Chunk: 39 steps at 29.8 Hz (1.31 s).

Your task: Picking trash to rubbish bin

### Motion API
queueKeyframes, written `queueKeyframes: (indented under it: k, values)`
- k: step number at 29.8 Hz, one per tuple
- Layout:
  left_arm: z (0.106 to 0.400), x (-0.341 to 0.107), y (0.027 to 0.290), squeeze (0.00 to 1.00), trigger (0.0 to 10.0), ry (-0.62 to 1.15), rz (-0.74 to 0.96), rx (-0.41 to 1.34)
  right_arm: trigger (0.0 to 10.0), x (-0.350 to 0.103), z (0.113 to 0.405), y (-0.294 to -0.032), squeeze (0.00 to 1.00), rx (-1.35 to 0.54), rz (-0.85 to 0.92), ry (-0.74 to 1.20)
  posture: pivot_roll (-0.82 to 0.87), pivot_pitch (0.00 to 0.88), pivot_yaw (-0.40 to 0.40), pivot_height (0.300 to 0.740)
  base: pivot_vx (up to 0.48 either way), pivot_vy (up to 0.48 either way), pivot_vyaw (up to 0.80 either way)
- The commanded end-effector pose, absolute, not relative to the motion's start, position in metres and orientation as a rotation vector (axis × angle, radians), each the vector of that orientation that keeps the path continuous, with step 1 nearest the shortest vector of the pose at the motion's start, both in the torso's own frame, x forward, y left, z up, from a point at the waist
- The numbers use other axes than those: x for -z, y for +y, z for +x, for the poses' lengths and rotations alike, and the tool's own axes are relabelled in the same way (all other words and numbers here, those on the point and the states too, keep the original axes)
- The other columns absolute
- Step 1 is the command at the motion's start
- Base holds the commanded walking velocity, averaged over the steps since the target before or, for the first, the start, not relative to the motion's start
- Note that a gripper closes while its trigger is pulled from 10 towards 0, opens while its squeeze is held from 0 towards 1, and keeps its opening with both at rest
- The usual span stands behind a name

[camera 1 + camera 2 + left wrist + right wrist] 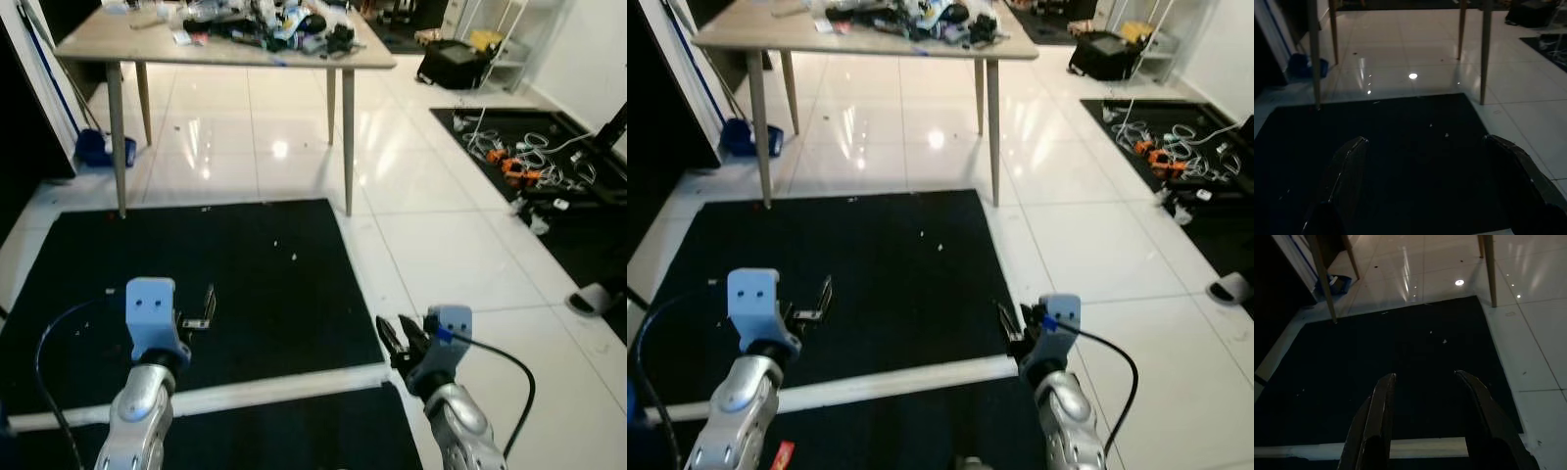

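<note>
- My left gripper [201,311] is held out over the black mat [245,264], fingers spread wide and holding nothing; the left wrist view shows both fingers [1347,171] well apart with bare mat between them.
- My right gripper [397,338] hangs near the mat's right edge, above the white strip [265,390]; its fingers are also parted and empty.
- Trash: I see only small pale specks [294,257] on the mat ahead, too small to identify. A red scrap [782,456] lies by my left arm at the lower edge of the right eye view; I cannot tell what it is.
- No rubbish bin can be made out. A blue object [98,149] stands by the table [225,51] leg; its nature is unclear.
- Judgement: the step in hand is search and approach, nothing yet picked.
- Recommendation: settle on one target first, step closer, lower the nearer gripper with fingers kept apart, straddle the piece squarely, and close only once it sits between the pads. Flat scraps on matting may slip.
</note>
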<state>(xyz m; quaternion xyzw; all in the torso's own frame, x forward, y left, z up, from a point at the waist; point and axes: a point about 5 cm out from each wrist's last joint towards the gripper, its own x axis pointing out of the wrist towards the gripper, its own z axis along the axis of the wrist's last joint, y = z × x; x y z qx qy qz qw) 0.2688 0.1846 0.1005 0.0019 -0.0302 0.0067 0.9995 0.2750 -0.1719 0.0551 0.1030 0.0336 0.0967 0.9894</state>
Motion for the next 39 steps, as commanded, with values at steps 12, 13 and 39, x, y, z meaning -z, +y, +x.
queueKeyframes:
  k: [12, 13, 39]
  values:
    - [0.266, -0.0986, 0.1854, 0.0, 10.0, -0.062, 0.003, -0.013, 10.0, -0.0534, 0.2748, -0.1736, 0.0, -0.192, 0.19, 0.077, 0.01, 0.129, -0.02, 0.74, 0.0, 0.0, 0.0]
    - [0.2661, -0.0986, 0.1852, 0.0, 10.0, -0.062, 0.003, -0.013, 10.0, -0.0535, 0.2749, -0.1737, 0.0, -0.192, 0.189, 0.077, 0.01, 0.129, -0.02, 0.74, 0.0, 0.0, 0.0]
    - [0.2655, -0.0991, 0.1835, 0.0, 10.0, -0.072, -0.006, -0.001, 10.0, -0.0556, 0.2765, -0.1737, 0.0, -0.195, 0.172, 0.063, 0.01, 0.135, -0.026, 0.74, 0.108, 0.0, 0.0]
